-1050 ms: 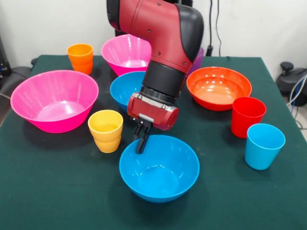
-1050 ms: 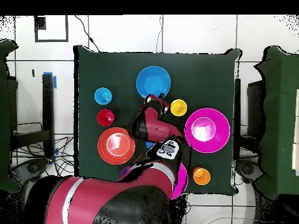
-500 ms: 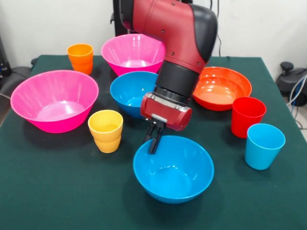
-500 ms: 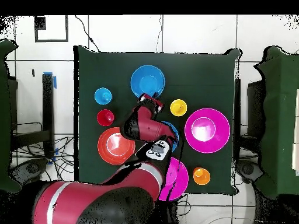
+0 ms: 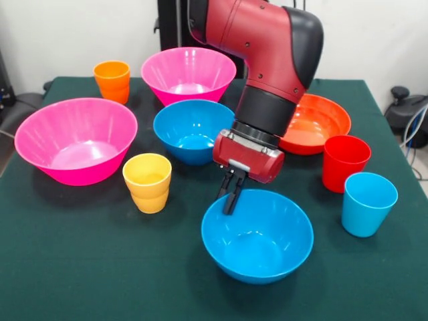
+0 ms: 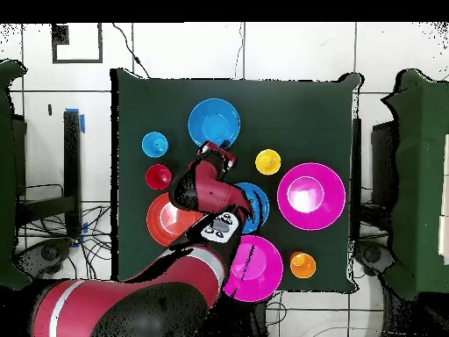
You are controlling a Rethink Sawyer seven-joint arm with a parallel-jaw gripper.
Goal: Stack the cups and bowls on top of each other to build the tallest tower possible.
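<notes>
The gripper [image 5: 231,202] has its jaws clamped on the near blue bowl's [image 5: 257,234] rim at the desk's front — nothing stacked yet — so next comes carrying it onto a base.

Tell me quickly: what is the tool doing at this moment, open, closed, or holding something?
Tool: closed on the rim of the near blue bowl, gripping its edge on the side toward the yellow cup.
</notes>
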